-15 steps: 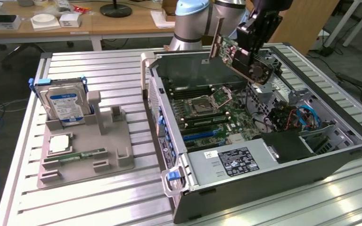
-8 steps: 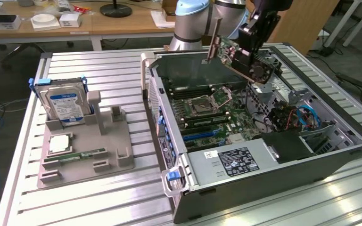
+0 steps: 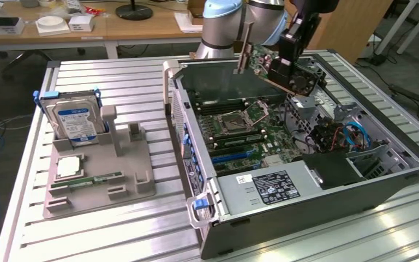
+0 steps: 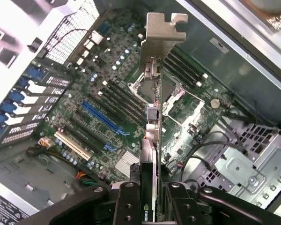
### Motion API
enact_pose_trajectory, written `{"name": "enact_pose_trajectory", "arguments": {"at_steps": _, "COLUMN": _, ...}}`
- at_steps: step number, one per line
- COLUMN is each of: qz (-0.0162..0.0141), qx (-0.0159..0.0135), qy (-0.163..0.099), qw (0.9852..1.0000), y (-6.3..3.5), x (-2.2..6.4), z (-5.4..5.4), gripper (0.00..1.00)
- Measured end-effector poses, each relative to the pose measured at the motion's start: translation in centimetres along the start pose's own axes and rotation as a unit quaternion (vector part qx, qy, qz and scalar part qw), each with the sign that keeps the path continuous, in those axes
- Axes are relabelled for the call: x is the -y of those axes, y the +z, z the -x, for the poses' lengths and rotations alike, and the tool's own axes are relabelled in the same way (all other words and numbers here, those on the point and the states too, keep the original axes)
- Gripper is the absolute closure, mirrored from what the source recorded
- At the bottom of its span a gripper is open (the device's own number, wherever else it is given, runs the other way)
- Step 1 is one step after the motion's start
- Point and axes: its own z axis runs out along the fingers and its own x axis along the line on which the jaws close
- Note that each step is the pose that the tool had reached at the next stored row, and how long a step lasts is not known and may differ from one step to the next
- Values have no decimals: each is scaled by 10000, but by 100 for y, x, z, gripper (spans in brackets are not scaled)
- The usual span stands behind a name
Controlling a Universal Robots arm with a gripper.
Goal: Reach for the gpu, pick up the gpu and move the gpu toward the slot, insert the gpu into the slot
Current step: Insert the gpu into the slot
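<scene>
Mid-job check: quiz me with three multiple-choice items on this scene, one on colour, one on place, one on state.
1. The hard drive label is: A) red B) blue C) yellow
2. The gpu is: A) beside the hard drive B) in the air over the open case C) seated in its slot
3. The jaws are: A) open and empty B) shut on the gpu C) shut on the hard drive

Answers: 1 B, the label shows blue. 2 B, the gpu hangs above the case. 3 B, the wrist view shows the gpu clamped between them.
</scene>
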Motion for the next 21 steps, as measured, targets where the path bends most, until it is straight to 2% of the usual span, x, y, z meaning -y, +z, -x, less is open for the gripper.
{"name": "enact_pose_trajectory", "arguments": {"at_steps": 7, "qz": 2, "qx": 2, "qy": -356, "qw": 9994, "y": 2, "x": 0, "z": 0, "gripper": 74}}
{"name": "enact_pose_trajectory", "arguments": {"at_steps": 13, "qz": 4, "qx": 3, "qy": -648, "qw": 9979, "y": 5, "x": 0, "z": 0, "gripper": 74}}
{"name": "enact_pose_trajectory", "arguments": {"at_steps": 16, "qz": 5, "qx": 4, "qy": -802, "qw": 9968, "y": 5, "x": 0, "z": 0, "gripper": 74}}
{"name": "enact_pose_trajectory", "arguments": {"at_steps": 21, "qz": 6, "qx": 5, "qy": -1098, "qw": 9940, "y": 8, "x": 0, "z": 0, "gripper": 74}}
